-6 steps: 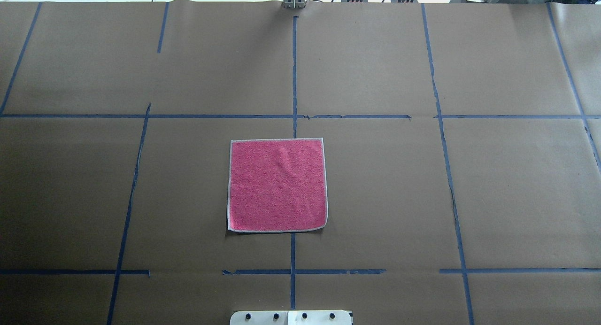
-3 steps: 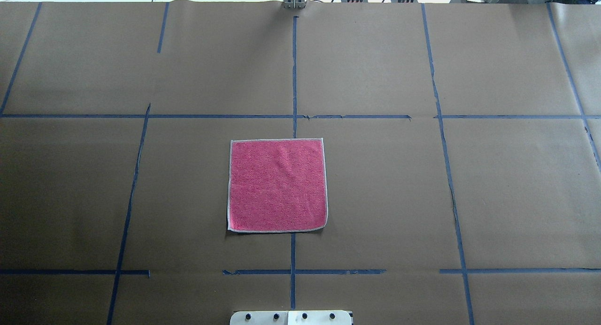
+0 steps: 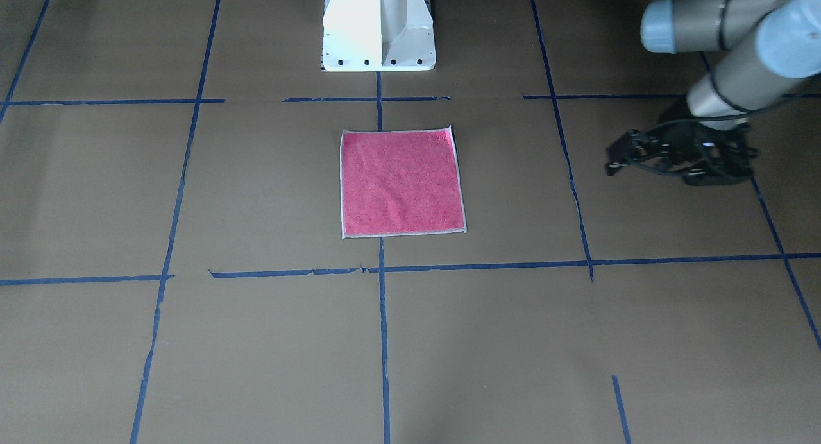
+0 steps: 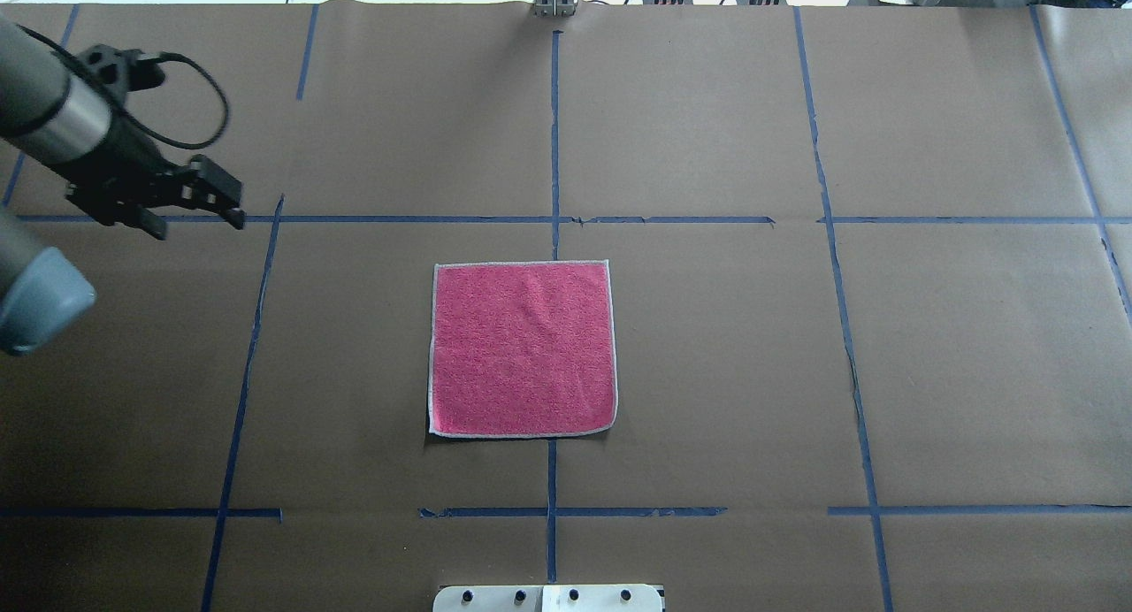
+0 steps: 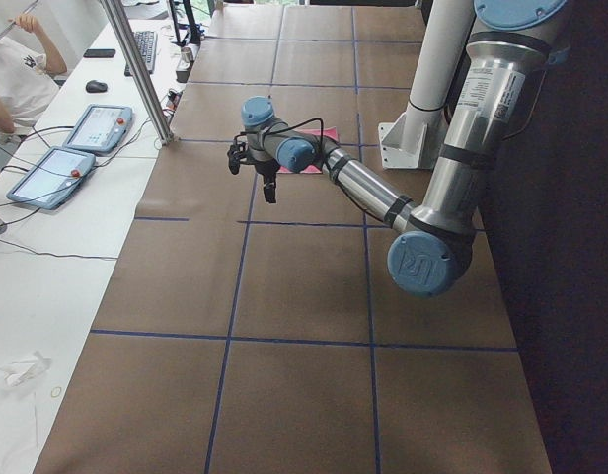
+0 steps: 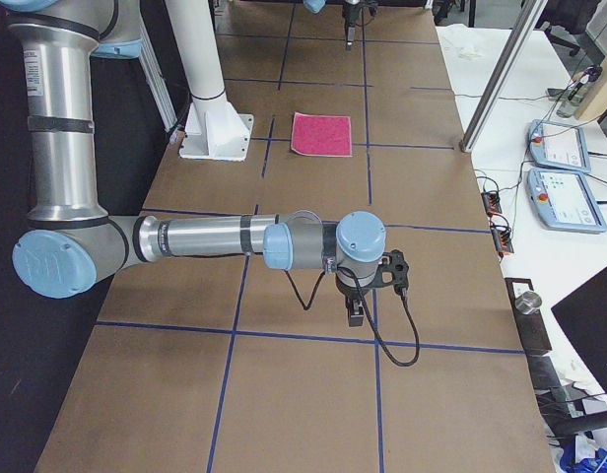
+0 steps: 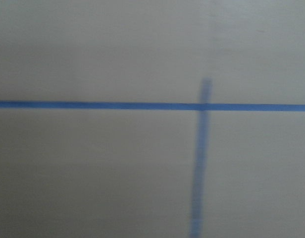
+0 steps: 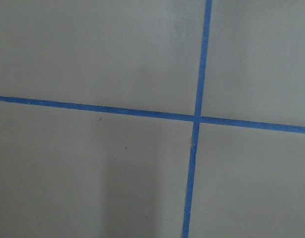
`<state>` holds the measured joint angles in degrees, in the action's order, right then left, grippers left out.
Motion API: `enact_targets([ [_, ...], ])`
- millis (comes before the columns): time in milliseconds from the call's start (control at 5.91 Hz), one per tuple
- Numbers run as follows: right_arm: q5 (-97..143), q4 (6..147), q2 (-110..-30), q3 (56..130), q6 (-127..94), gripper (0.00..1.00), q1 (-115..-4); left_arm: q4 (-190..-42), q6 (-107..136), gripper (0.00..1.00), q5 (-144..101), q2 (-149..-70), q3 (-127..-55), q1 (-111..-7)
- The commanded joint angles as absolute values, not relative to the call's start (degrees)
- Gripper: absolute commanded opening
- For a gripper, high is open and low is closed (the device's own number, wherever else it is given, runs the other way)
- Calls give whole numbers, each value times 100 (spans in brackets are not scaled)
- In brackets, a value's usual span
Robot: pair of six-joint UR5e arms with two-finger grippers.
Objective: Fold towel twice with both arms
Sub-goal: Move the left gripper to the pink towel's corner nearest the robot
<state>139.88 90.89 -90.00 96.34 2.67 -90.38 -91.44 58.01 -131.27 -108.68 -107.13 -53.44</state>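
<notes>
- Since the earlier overhead frames, my left arm (image 4: 55,121) has come into that view at its upper left, where no arm showed before. The towel (image 4: 522,348) has not shifted.
- Left tool (image 4: 237,207): the jaws stand apart and hold nothing. It hovers over the worktop (image 4: 707,373), well apart from the towel, out beyond the towel's far left corner and beside a tape (image 4: 398,218) crossing.
- Right tool (image 6: 355,313): it shows only in the right side view, high over another tape crossing and well apart from the towel. From that view I cannot tell how its jaws stand. Its wrist camera shows only brown paper and tape.
- Towel: it lies flat and fully spread, pink face up, with the pale edging visible on all four sides. It sits across the centre tape line, in front of the robot's base. No corner is lifted or turned over.
- Progress: I judge that no fold has been made and both folds remain. The step in hand appears to be the approach, with neither tool at the cloth.
- Next requirement, as I judge it: bring both tools to the two corners of one edge, grip them, and carry that edge over to the opposite one. Then repeat crosswise.
- Caution: the cloth lies flush on the paper, so a pinch may miss the edging or catch the paper beneath.
</notes>
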Motion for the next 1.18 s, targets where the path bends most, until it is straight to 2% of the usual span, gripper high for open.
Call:
enact_targets([
  [0, 14349, 8607, -8835, 9677, -704, 100, -8485, -9114, 7849, 100, -12468, -11581, -10740, -4033],
  [338, 14318, 8122, -8649, 9991, -1987, 100, -7870, -9132, 8967, 100, -11386, -11899, -10670, -2880],
  [677, 14317, 7772, -8622, 10379, -3395, 100, -7429, -9193, 9281, 82, -10926, -11927, -10565, -2348],
  [1015, 14317, 7567, -8596, 10520, -4032, 100, -7129, -9202, 9281, 70, -10916, -11892, -10451, -2250],
])
